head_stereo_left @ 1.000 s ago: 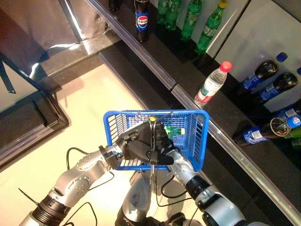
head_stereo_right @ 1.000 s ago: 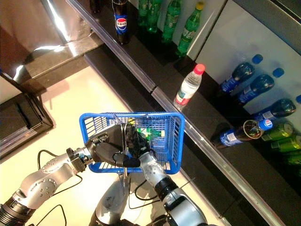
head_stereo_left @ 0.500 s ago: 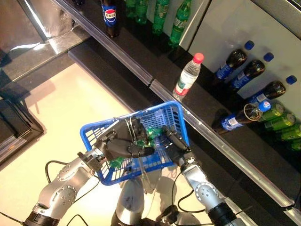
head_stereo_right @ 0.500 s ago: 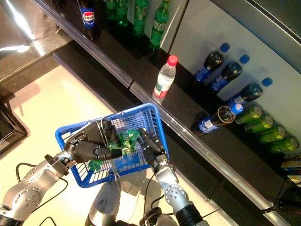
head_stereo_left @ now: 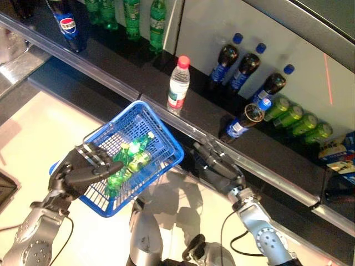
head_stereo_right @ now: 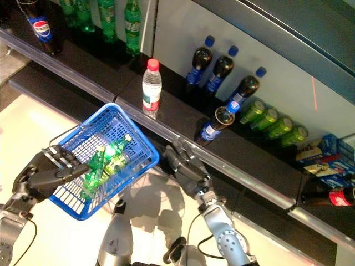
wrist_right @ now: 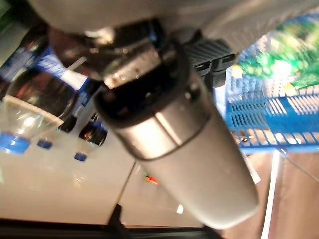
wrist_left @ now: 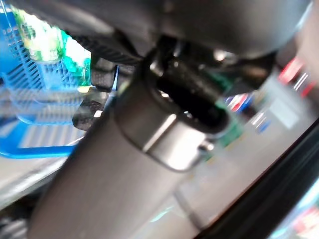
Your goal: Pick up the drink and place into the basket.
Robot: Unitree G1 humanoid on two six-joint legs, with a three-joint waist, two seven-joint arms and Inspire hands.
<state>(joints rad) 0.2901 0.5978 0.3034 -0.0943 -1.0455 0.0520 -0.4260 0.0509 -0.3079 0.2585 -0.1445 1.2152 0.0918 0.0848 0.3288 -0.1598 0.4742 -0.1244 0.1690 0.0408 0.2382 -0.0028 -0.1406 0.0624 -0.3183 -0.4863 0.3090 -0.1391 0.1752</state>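
Observation:
A blue plastic basket (head_stereo_left: 164, 134) hangs tilted in front of the shelf, with my left hand (head_stereo_left: 77, 169) shut on its wire handle. Two green drink bottles (head_stereo_left: 130, 158) with yellow caps lie inside it on the mesh floor. To the right of the basket my right hand (head_stereo_left: 222, 169) hovers empty by the shelf edge, its fingers straight, a short gap away from the basket. The right wrist view shows the basket (wrist_right: 269, 117) and the green bottles (wrist_right: 279, 59) past the hand's fingers (wrist_right: 209, 55).
A long black shelf (head_stereo_left: 194, 116) runs behind the basket. On it stand a clear water bottle with a red cap (head_stereo_left: 178, 83), three dark cola bottles (head_stereo_left: 247, 64), one cola bottle lying down (head_stereo_left: 244, 119), green cans (head_stereo_left: 291, 113) and more green bottles (head_stereo_left: 130, 16).
My right hand has come out of the basket and moved right, leaving the green bottle inside. The left hand keeps hold of the basket. The camera has swung right along the shelf.

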